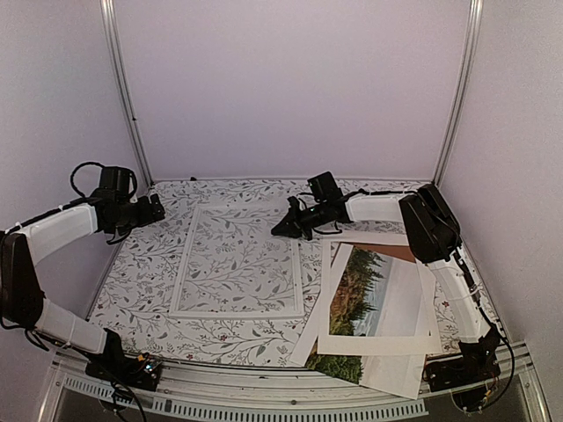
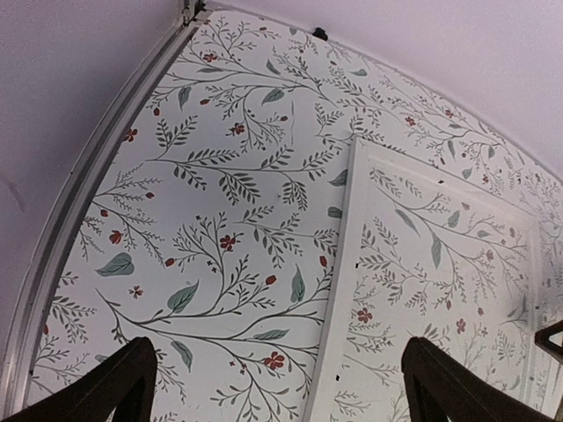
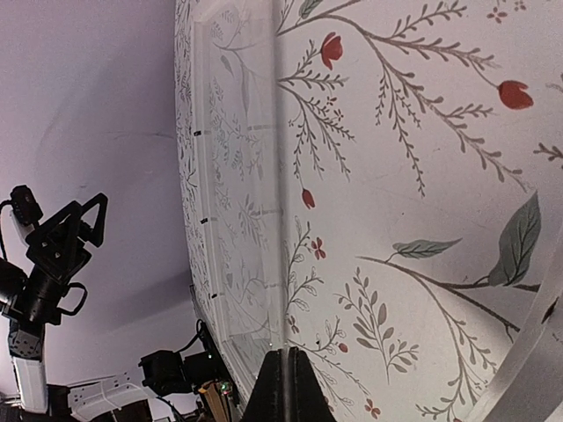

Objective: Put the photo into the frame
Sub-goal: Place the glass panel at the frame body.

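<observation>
The photo (image 1: 354,297), dark conifers under a misty sky, lay at the table's right front, partly hidden beneath a white mat (image 1: 378,345). The frame (image 1: 184,264) lay flat at centre. The left gripper (image 1: 157,209) hovered spread wide and empty, and the right gripper (image 1: 281,230) was pinched closed on the edge of a clear sheet, above the floral tabletop (image 1: 132,281) within lilac walls (image 1: 290,88).

Open passage above the frame (image 1: 239,262) — right gripper (image 1: 275,233) near its far-right corner

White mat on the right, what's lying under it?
Under the white mat, the photo shows through the window and pokes out at the near edge. A brown backing board peeks out at the far edge. The rest of both is covered.
</observation>
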### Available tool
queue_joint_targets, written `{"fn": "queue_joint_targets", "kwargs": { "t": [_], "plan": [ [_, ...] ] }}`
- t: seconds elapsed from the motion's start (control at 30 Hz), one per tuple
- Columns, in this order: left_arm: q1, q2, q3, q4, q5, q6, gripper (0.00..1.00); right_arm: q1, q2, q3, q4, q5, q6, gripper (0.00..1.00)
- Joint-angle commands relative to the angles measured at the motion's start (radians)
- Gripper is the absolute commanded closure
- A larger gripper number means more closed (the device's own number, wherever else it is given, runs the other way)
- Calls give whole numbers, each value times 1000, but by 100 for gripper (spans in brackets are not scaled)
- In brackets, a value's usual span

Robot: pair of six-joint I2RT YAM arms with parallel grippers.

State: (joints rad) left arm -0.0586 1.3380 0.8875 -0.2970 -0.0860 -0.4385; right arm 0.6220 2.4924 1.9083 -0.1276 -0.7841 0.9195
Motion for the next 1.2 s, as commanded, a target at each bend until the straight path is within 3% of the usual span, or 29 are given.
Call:
{"fn": "queue_joint_targets", "kwargs": {
  "t": [0.0, 0.93, 1.17],
  "plan": [
    [-16, 21, 2, 5, 11, -2, 0, 1, 22, 29, 0, 20, -17, 99],
    [-73, 62, -8, 26, 33, -29, 0, 7, 8, 54, -79, 82, -62, 58],
    [-125, 61, -46, 121, 157, -46, 0, 10, 8, 74, -117, 114, -85, 53]
  ]
}}
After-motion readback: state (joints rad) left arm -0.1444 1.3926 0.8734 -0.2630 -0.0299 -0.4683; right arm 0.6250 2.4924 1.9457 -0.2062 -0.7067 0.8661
